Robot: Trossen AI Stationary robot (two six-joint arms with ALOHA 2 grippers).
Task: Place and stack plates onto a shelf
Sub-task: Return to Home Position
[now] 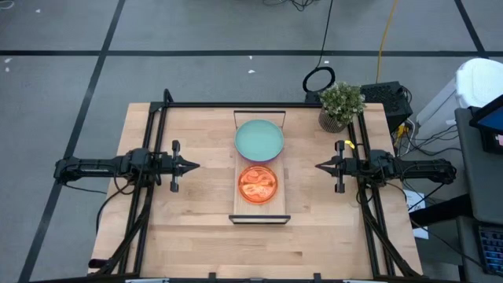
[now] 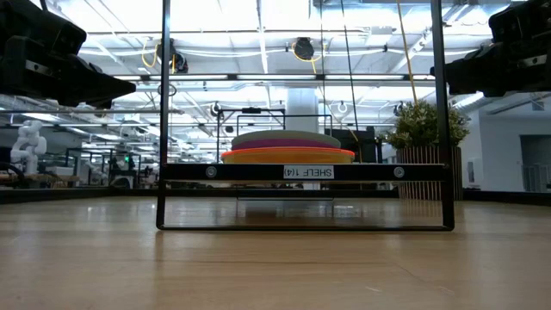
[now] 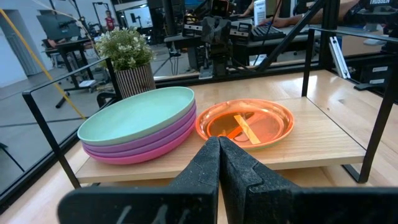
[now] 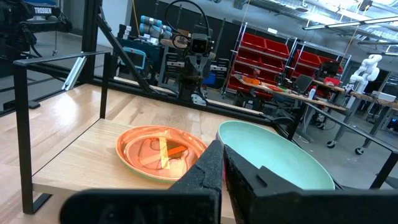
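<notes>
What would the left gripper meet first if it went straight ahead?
Probably the right gripper facing it: the left gripper seems to sit above the stacked plates, though height is uncertain.

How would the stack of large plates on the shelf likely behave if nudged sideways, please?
The stack sits low and nested, so it would probably slide as one, not tip. The smooth-looking shelf should resist little; it could bump the orange plate alongside.
</notes>
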